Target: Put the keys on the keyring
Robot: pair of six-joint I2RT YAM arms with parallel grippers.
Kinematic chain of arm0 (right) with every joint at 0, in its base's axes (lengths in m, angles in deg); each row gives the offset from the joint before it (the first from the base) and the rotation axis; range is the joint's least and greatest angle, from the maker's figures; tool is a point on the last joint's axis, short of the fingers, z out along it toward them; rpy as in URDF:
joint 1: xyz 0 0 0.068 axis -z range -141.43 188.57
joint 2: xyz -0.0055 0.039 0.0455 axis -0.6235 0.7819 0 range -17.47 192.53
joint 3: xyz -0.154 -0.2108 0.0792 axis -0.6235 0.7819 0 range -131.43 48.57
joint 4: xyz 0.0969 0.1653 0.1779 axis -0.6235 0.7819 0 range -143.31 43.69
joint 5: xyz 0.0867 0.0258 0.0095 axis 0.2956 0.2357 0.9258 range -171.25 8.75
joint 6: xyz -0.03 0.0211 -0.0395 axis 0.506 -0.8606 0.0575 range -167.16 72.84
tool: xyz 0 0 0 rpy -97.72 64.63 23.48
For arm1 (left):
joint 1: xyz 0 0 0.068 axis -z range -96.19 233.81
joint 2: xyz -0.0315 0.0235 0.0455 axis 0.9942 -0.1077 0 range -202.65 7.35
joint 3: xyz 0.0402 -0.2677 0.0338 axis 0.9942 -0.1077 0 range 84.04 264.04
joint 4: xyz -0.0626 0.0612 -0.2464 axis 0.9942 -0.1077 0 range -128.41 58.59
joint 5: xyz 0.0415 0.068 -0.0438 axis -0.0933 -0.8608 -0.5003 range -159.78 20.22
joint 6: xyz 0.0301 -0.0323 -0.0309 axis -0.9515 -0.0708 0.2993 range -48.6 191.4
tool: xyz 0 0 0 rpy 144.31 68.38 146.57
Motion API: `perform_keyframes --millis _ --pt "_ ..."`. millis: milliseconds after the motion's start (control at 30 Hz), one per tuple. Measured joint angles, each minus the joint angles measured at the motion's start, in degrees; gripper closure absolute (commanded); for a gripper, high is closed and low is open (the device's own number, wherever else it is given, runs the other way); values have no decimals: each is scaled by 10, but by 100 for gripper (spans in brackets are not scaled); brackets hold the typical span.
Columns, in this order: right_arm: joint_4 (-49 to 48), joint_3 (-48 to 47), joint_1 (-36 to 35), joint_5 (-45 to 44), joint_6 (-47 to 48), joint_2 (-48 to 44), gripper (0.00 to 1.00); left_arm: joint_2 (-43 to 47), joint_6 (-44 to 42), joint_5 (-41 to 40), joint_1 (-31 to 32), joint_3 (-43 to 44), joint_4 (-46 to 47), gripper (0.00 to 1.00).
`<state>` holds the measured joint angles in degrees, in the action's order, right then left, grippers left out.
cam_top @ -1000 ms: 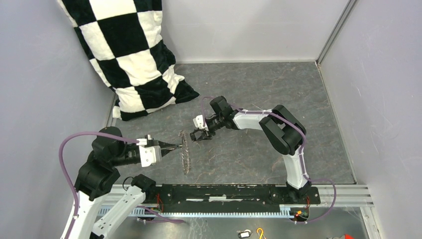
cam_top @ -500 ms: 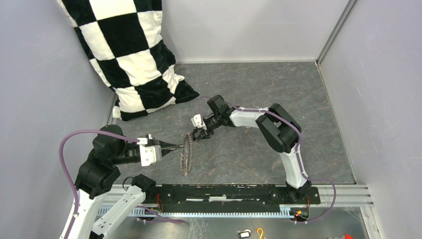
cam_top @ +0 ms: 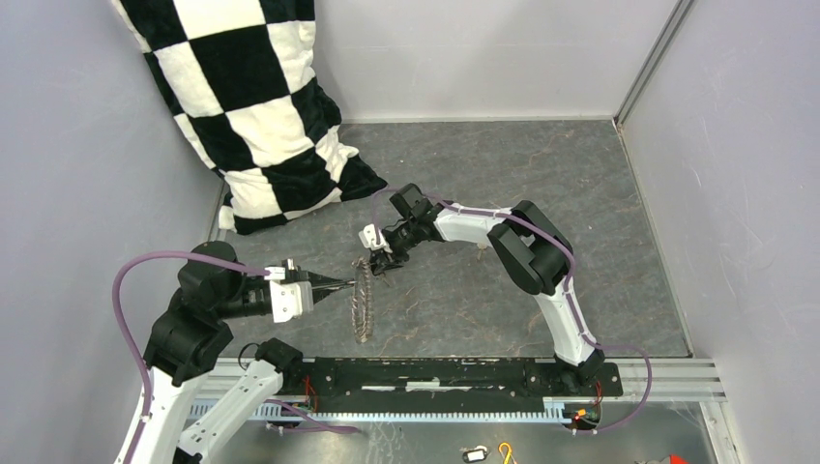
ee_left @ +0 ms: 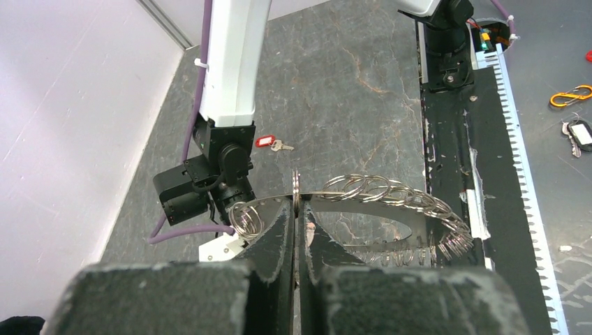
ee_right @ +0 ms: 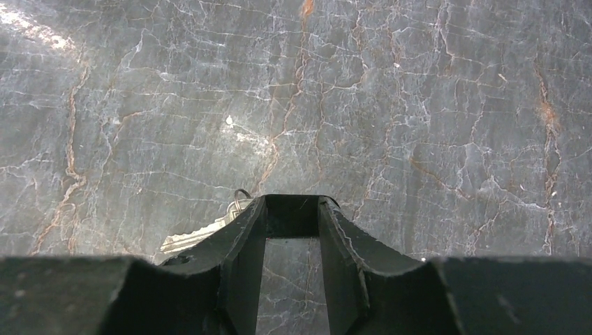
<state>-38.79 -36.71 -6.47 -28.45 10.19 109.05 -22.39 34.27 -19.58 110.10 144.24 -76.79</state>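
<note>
1. At 8 o'clock of bench [cam_top: 503, 174] centre: keyring [cam_top: 363, 302], upright on edge, clamped by left tool [cam_top: 350, 284], forearm level, pointing 3 o'clock.
2. Right tool [cam_top: 378, 261]: elbow bent, reaching 9 o'clock, at ring's 12 o'clock edge, pinching black-headed key [ee_right: 192, 239].

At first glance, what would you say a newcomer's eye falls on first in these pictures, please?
Probably the black-and-white checkered pillow propped in the far left corner. Next comes the toothed keyring, held on edge near the middle front and pinched by the left gripper, with the right gripper at its far end. In the left wrist view, a red-headed key lies on the table past the ring.
</note>
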Motion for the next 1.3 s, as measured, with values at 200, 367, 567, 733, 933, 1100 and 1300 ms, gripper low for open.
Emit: perform_keyframes --millis 200,367,567,733,933,1100,1300 --pt "10 -3 -1 1 5 0 60 0 -7 3 0 0 0 98" --pt "10 -4 0 -3 3 0 58 0 -11 7 0 1 0 98" --pt "-6 5 7 -8 -7 -10 54 0 -13 9 0 1 0 98" --pt "-1 21 19 -10 -1 -36 50 0 -14 9 0 1 0 98" --pt "11 44 23 -10 15 -59 49 -2 -15 9 0 2 0 98" --pt "45 40 17 -10 31 -58 50 -2 -15 9 0 2 0 98" --pt "64 17 4 -10 36 -45 52 -3 -15 9 0 3 0 98"
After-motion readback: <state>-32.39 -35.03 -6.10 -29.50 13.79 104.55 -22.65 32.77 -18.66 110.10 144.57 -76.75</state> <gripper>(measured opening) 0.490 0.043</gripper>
